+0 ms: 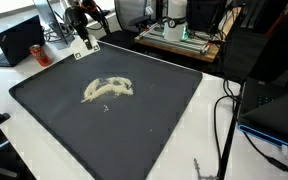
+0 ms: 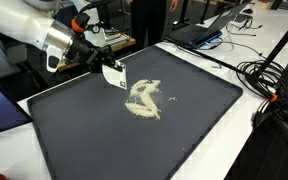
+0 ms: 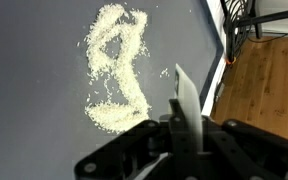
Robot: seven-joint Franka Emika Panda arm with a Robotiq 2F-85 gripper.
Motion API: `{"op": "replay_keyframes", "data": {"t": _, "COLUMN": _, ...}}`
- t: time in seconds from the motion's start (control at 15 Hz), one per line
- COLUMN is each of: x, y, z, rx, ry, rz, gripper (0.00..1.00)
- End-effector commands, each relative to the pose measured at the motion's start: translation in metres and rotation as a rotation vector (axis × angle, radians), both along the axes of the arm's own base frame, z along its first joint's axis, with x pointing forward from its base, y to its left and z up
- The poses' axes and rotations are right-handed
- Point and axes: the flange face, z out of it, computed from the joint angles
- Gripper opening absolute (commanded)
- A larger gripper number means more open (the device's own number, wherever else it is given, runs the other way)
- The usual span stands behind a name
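While the black two-fingered gripper (image 2: 102,63) was clenched on a thin white flat card (image 2: 115,74), that card hung edge-down over the dark grey rectangular tray (image 2: 84,140), near the rim; whether its lower edge touched the surface could not be told. A pale loose heap of rice-like grains (image 2: 144,98) lay near the tray's middle, just beside the card at its four o'clock in an exterior view, and at ten o'clock from the card (image 3: 187,95) in the wrist view. Beyond the tray's edge, a brown wooden floor (image 3: 269,90) showed at three o'clock in the wrist view.
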Motion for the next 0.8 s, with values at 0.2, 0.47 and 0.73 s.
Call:
{"op": "replay_keyframes", "data": {"t": 0.2, "x": -0.011, "y": 0.008, "z": 0.004, "rx": 0.089, "ry": -0.057, "rz": 0.072, "gripper": 0.01}}
{"op": "replay_keyframes", "data": {"t": 0.47, "x": -0.012, "y": 0.019, "z": 0.0, "rx": 0.124, "ry": -0.07, "rz": 0.128, "gripper": 0.01}}
{"op": "replay_keyframes", "data": {"t": 0.73, "x": -0.008, "y": 0.032, "z": -0.002, "rx": 0.121, "ry": -0.09, "rz": 0.16, "gripper": 0.01}}
